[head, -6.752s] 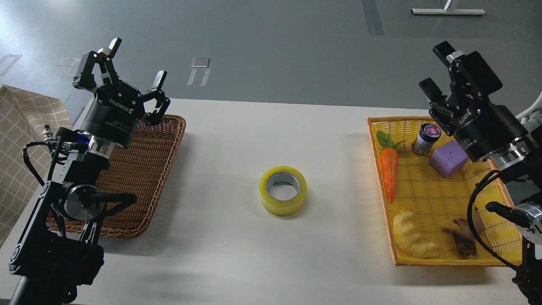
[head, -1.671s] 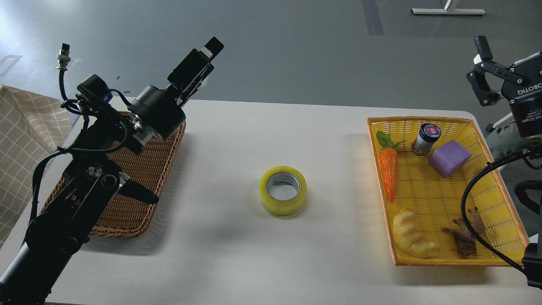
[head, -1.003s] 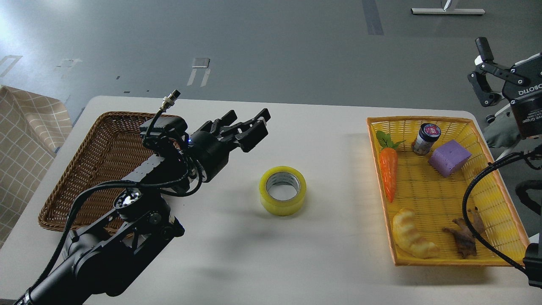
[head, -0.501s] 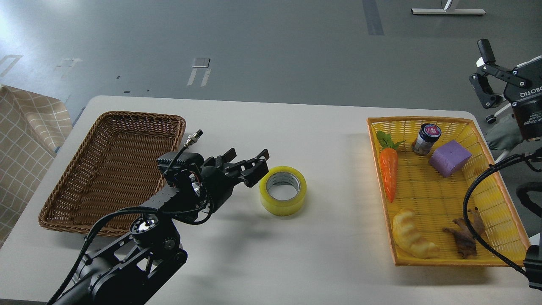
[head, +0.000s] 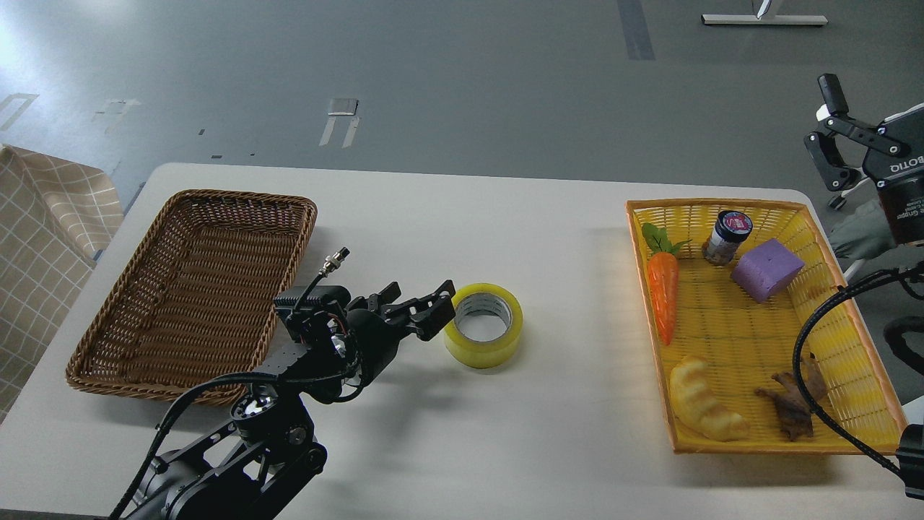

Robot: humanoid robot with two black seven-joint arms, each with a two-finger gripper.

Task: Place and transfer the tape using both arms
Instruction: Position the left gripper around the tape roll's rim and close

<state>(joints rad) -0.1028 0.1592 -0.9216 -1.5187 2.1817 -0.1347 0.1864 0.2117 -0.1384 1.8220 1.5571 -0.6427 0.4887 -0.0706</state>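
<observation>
The tape [head: 482, 325], a yellow roll with a grey-white core, lies flat on the white table [head: 447, 217] near its middle. My left gripper [head: 420, 302] is low over the table just left of the roll and open. One of its fingertips [head: 439, 315] is at the roll's left edge; I cannot tell if it touches. My right gripper [head: 870, 115] is raised at the far right edge, off the table, far from the tape. Only one splayed finger [head: 830, 92] shows, and the gripper looks open and empty.
A brown wicker basket [head: 180, 347] stands at the left behind my left arm. A yellow basket [head: 722, 206] at the right holds a carrot [head: 663, 292], a small jar [head: 725, 237], a purple block [head: 766, 269], a bread toy [head: 700, 399] and a brown object [head: 790, 408].
My left arm has swung down from above the wicker basket to the table and moved right, up to the tape's left side. My right gripper has drifted slightly right. The tape has not moved.
</observation>
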